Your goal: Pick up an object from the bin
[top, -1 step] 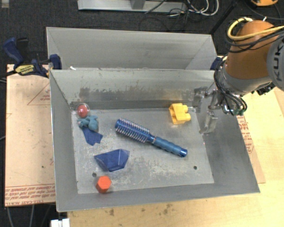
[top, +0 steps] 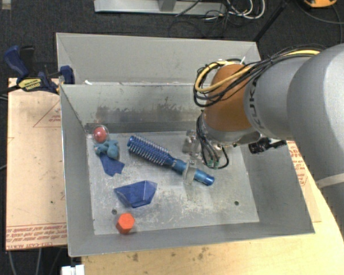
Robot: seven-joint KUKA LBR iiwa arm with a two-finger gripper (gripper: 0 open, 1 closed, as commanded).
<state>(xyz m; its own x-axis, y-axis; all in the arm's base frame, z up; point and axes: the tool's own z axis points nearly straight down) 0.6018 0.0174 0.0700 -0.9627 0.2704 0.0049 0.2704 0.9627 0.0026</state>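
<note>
Grey bin (top: 160, 105). Hand (top: 189, 166) sits at the handle of the blue hairbrush (top: 152, 150), mid-floor of the bin; can't tell how open it is. Blue faceted piece (top: 136, 192) front-left, orange block (top: 125, 223) front-left corner.

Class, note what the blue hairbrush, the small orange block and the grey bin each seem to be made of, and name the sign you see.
Blue hairbrush: probably hard plastic; even colour, moulded rows of bristles, slight sheen on the handle.
Small orange block: perhaps plastic or foam; matte, uniform colour, too small to settle.
Grey bin: sheet metal; dull walls, scuffed and streaked.
</note>
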